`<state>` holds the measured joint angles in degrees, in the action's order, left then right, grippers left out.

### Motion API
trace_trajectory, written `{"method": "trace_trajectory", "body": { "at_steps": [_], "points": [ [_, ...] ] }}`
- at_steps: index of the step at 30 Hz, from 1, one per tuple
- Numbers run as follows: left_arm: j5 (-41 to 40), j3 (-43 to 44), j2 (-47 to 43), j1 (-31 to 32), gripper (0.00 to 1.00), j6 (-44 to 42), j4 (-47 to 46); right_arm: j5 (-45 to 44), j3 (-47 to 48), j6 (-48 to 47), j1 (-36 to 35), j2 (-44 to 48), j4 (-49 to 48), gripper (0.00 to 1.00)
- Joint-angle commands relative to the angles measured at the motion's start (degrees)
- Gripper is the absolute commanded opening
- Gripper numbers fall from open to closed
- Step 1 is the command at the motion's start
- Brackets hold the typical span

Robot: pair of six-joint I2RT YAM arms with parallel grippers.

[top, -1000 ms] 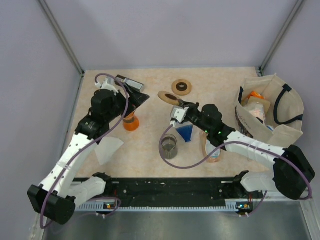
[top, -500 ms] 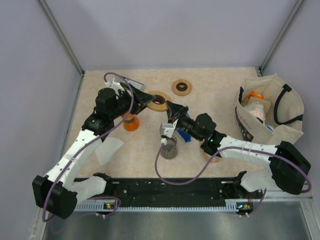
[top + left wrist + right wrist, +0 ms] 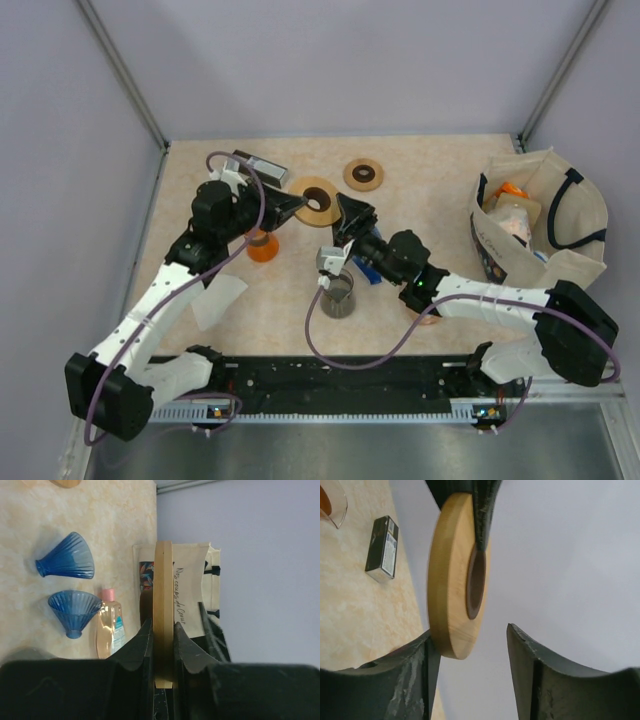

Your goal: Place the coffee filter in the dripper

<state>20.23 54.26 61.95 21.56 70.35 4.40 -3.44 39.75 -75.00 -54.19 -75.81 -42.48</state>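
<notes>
The coffee filter [image 3: 217, 297], a white paper cone, lies flat on the table beside the left arm, clear of both grippers. Two blue ribbed drippers [image 3: 67, 562] [image 3: 74, 611] show in the left wrist view; from above only a bit of blue dripper [image 3: 365, 270] peeks from under the right arm. My left gripper [image 3: 298, 203] [image 3: 163, 625] is shut on the edge of a wooden ring [image 3: 318, 200] [image 3: 163, 595], held above the table. My right gripper [image 3: 350, 215] [image 3: 469, 632] is open around the ring's [image 3: 452, 575] far side, with one finger still against it.
A glass beaker [image 3: 338, 296] stands under the right wrist. An orange cone [image 3: 263, 246] sits below the left gripper. A second wooden ring [image 3: 362, 174] and a small box [image 3: 258, 167] lie at the back. A tote bag [image 3: 540, 220] with items fills the right side, a bottle [image 3: 111, 630] near it.
The right arm carried the wooden ring leftward and up to the left gripper. The left gripper closed on the ring and the right gripper opened off it.
</notes>
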Motion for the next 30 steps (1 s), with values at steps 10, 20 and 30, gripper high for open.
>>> {"method": "trace_trajectory", "body": {
  "at_steps": [10,20,30],
  "points": [
    [-11.0,-2.1,-9.1,-4.1,0.00,-10.3,0.5,-0.5,0.8,25.1,-0.5,8.3,5.9,0.98],
    [-13.8,-4.3,-12.1,-13.6,0.00,-12.9,11.2,-6.8,-5.3,36.2,-0.4,19.3,11.3,0.99],
    [-14.0,-9.6,-11.5,-15.3,0.00,-13.4,10.6,-9.9,-5.5,37.9,-0.4,19.9,13.0,0.99]
  ]
}}
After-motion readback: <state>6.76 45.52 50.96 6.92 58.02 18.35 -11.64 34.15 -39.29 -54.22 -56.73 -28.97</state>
